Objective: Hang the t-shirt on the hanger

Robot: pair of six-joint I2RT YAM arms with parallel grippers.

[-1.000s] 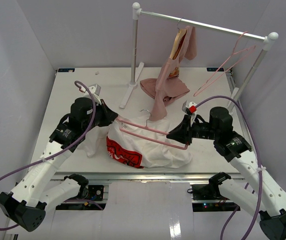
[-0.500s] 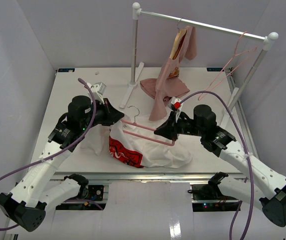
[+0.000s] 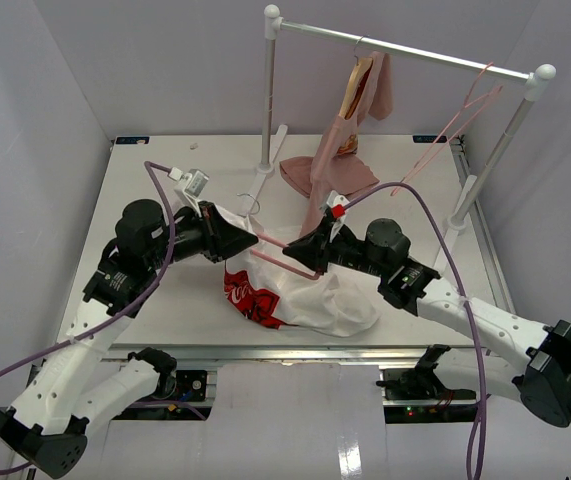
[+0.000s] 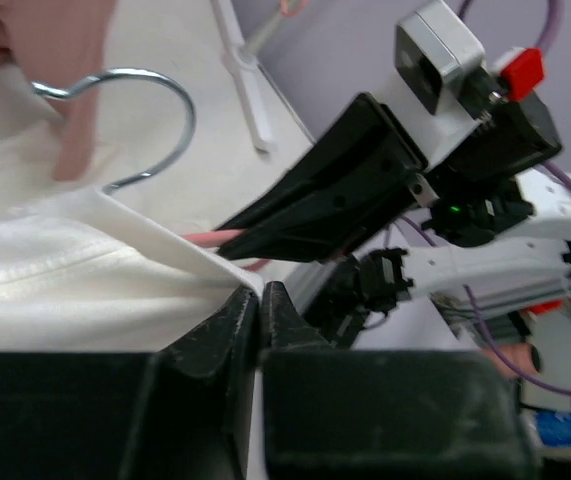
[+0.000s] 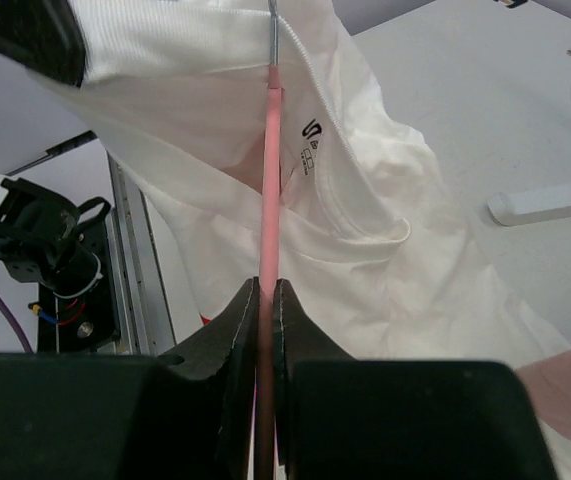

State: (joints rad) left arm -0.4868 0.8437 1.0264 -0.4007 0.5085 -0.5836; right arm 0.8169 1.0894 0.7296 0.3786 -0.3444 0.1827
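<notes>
The t-shirt [image 3: 337,300] sits bunched on the table [image 3: 165,185] near its front edge, between the two arms. It is white, soft and creased, and its red front print with white lettering is folded to the lower left of the heap. Its upper part is drawn up off the table toward the two grippers, which meet almost tip to tip above it. The left gripper [image 4: 262,292] is pinched tight on a stitched edge of the white cloth; which edge of the shirt this is cannot be told. The right gripper [image 5: 266,288] is clamped narrowly on a thin pink bar of the hanger [image 5: 273,150]. That bar runs straight away from its fingers across the white cloth, which falls to either side of it. In the right wrist view a ribbed neckline with a small black printed label lies just right of the bar. The hanger's silver hook [image 4: 160,100] sticks out past the cloth on the far side. Behind, a rack [image 3: 405,47] carries a dusty-pink garment [image 3: 340,170], whose lower end rests on the table, and a spare hanger [image 3: 445,135].
</notes>
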